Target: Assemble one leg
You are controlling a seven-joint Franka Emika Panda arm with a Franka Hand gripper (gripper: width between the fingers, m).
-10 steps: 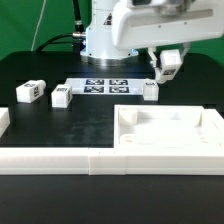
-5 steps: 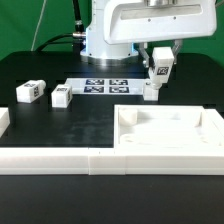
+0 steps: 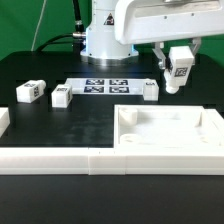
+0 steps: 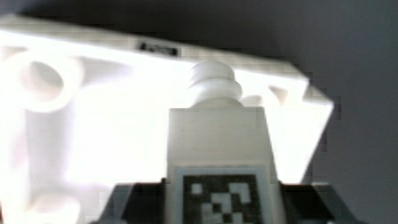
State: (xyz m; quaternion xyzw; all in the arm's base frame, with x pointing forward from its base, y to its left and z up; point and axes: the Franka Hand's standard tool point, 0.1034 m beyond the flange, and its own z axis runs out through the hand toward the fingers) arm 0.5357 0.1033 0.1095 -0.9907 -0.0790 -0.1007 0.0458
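My gripper [image 3: 180, 62] is shut on a white leg [image 3: 180, 72] with a square marker tag on its face, and holds it in the air above the far right part of the large white tray-like part [image 3: 170, 132]. In the wrist view the held leg [image 4: 219, 140] points its narrow end at a corner of the tray-like part [image 4: 107, 110], and my dark fingers [image 4: 143, 200] flank its tagged end. Three more legs lie on the black table: two at the exterior view's left [image 3: 27, 92] [image 3: 62, 96] and one [image 3: 150, 92] beside the marker board [image 3: 105, 86].
A low white wall [image 3: 60, 160] runs along the front of the table, with a white block [image 3: 3, 122] at its left end. The robot's base [image 3: 100, 40] stands behind the marker board.
My gripper has carried the held leg to the exterior view's right, from above the lying leg toward the tray-like part's far right corner. The other parts have not moved.
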